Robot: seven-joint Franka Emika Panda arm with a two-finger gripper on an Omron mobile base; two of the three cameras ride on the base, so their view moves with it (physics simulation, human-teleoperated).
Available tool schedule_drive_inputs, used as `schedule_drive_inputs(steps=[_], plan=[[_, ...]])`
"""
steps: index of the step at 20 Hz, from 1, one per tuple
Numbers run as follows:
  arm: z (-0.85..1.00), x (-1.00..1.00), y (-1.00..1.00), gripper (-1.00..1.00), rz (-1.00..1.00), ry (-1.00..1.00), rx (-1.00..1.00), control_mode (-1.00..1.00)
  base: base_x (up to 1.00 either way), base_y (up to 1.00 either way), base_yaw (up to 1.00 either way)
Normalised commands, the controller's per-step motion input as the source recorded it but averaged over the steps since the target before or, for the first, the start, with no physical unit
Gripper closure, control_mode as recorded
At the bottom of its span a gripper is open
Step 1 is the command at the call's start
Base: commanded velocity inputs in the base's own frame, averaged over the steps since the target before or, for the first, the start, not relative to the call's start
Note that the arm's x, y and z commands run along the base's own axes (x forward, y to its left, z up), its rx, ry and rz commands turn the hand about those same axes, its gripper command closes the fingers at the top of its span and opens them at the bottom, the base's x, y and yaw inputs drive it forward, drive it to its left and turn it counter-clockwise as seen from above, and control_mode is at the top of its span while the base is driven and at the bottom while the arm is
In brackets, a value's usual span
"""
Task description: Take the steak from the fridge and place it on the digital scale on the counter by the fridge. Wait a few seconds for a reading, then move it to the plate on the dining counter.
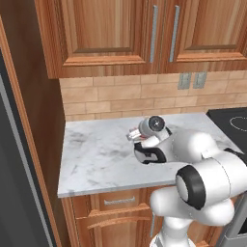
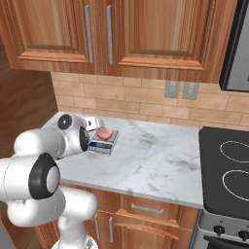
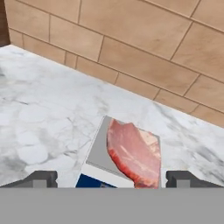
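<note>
Tan brick backsplash behind, wooden cabinets above, white-grey marble desk below.

Hand hovers low over the desk, fingertips spread wide with nothing between them. From the right base camera the hand itself is hidden behind the white wrist.

Steak lies flat on the digital scale, just ahead of the fingertips, covering most of the grey platform; blue panel edge shows at the near side. Right base view confirms: pinkish slab on the small grey scale, near the desk's left end. Black cooktop well apart to the right.

Judged step: the weighing pause. To do it well:
- keep the hand off the scale
- hold spread until the regrasp
- then close across the steak's narrow width, centred.
</note>
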Motion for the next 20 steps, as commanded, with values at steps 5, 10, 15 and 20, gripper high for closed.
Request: schedule_drive_inputs(steps=[5,10,15,20], plan=[[0.14,-0.26,0.00,-1.00,0.00,0.00,0.00,-1.00,0.00,0.00,0.00],[0.07,-0.06,0.00,-1.00,0.00,0.00,0.00,-1.00,0.00,0.00,0.00],[0.11,-0.01,0.00,-1.00,0.00,0.00,0.00,-1.00,0.00,0.00,0.00],[0.07,-0.04,0.00,-1.00,0.00,0.00,0.00,-1.00,0.00,0.00,0.00]])
